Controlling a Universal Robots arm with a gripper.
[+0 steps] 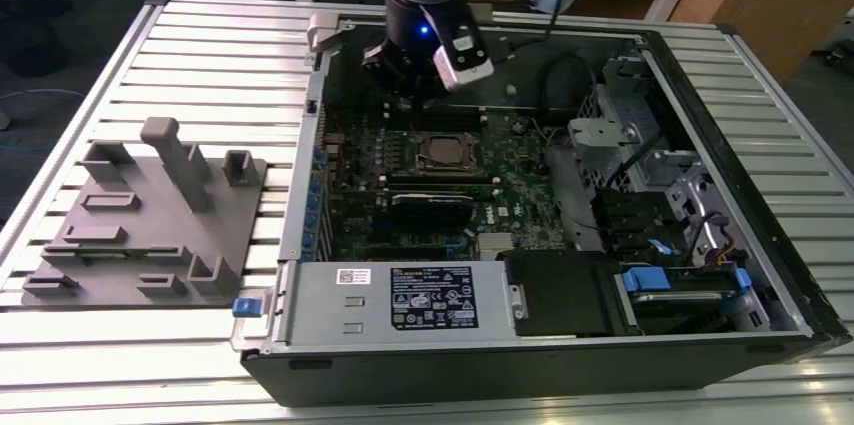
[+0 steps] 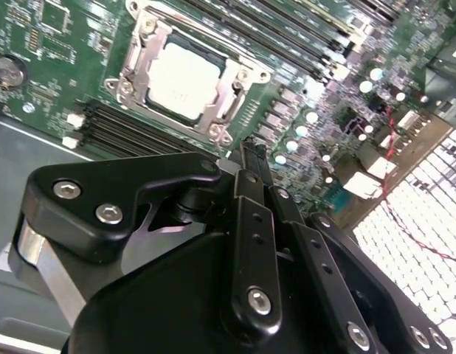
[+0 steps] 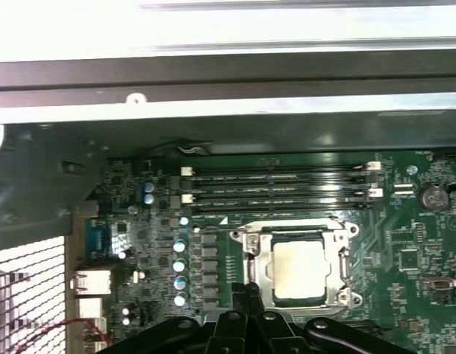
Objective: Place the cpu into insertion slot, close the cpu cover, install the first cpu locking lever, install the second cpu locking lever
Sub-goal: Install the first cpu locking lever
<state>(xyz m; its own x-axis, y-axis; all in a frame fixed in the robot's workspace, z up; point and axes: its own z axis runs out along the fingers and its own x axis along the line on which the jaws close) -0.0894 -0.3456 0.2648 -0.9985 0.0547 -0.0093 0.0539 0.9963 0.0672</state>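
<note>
Worktop [image 1: 200, 45] first: at the exterior view's left we have the grey fixture tray [image 1: 147, 225], then the open computer case [image 1: 534, 375], with the arm hanging over its far side. That wide shot gives us the layout, and the wrist cameras bring us in close. In both wrist views we see the cpu [image 2: 185, 81] seated in the insertion slot [image 3: 347, 230] on the green board [image 3: 405, 251]. The cpu cover [image 2: 139, 66] lies flat around it, its window framing the dull metal top. The claw [image 2: 248, 147] is clenched on nothing, fingertips pressed together, just beside the slot's rim and near the long black memory slots [image 3: 280, 188].
</note>
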